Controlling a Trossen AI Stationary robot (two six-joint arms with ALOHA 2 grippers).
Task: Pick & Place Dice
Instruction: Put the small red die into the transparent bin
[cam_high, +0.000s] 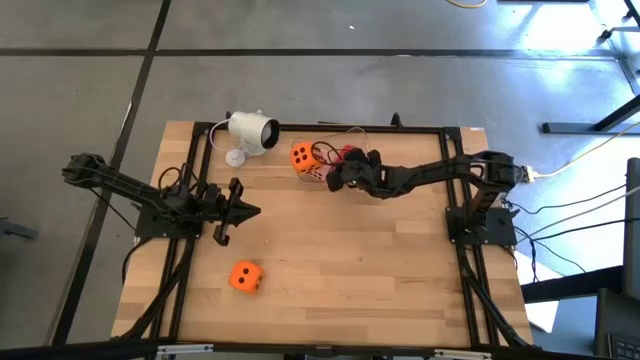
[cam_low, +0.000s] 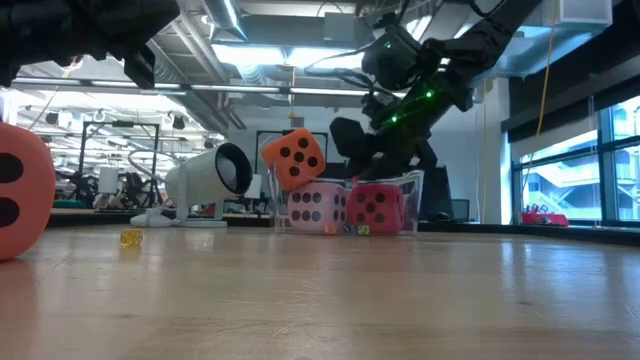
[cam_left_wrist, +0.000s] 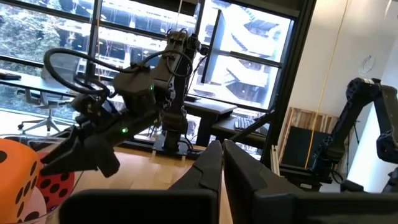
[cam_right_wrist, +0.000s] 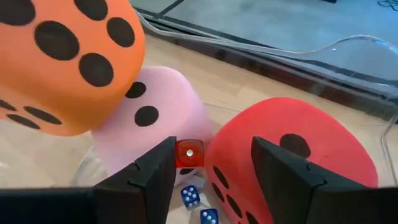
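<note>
Orange foam fills a corner of the right wrist view: an orange die (cam_right_wrist: 59, 62) leans on the pale pink die (cam_right_wrist: 152, 124), with the red die (cam_right_wrist: 295, 155) beside them. This view shows the tiny red cube (cam_right_wrist: 188, 153) and two tiny blue ones (cam_right_wrist: 190, 196) between the dark fingers (cam_right_wrist: 152, 171). The low view shows the three dice sitting in a clear container (cam_low: 415, 190), the orange one perched tilted on top.

From above, the right arm stretches across the table's far side, its right gripper (cam_high: 335, 175) spread open over the red die, holding nothing. The left arm rests at the near left, its left gripper (cam_high: 245, 211) clenched empty. The second orange die (cam_high: 245, 277) lies alone on the wooden table (cam_high: 380, 280), near the front and well apart from both grippers. A white camera (cam_high: 252, 131) stands just beside the container.

In the high view the arm covers most of the red and pink dice. In the low view the lone orange die (cam_low: 22, 190) is cut off at the edge.
</note>
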